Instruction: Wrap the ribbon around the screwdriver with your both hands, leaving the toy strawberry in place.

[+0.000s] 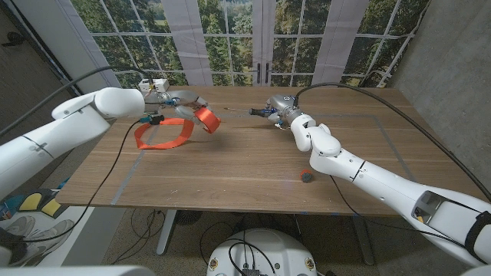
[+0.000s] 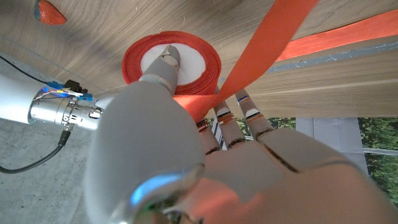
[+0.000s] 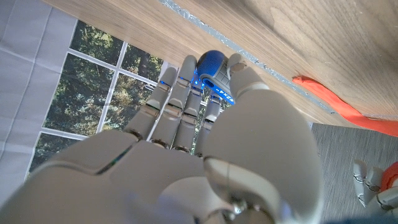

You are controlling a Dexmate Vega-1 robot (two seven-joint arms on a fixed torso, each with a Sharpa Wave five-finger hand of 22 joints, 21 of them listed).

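Observation:
My left hand (image 1: pixel 175 105) holds the orange ribbon roll (image 1: pixel 207 119) just above the table at the back left. In the left wrist view its thumb presses on the roll's white core (image 2: pixel 171 61), and a ribbon strip (image 2: pixel 267 43) runs off from the roll. A loose loop of ribbon (image 1: pixel 161 136) lies on the wood under that hand. My right hand (image 1: pixel 281 107) grips the screwdriver by its blue handle (image 3: pixel 211 65), with the thin shaft (image 1: pixel 252 113) pointing toward the roll. The small red toy strawberry (image 1: pixel 307 176) sits on the table beside my right forearm.
The wooden table (image 1: pixel 230 176) carries grey tape lines (image 1: pixel 391 142) near its right side. Windows and a white curtain stand behind the far edge. Cables run from both wrists. My right wrist (image 2: pixel 59 111) appears in the left wrist view beside the roll.

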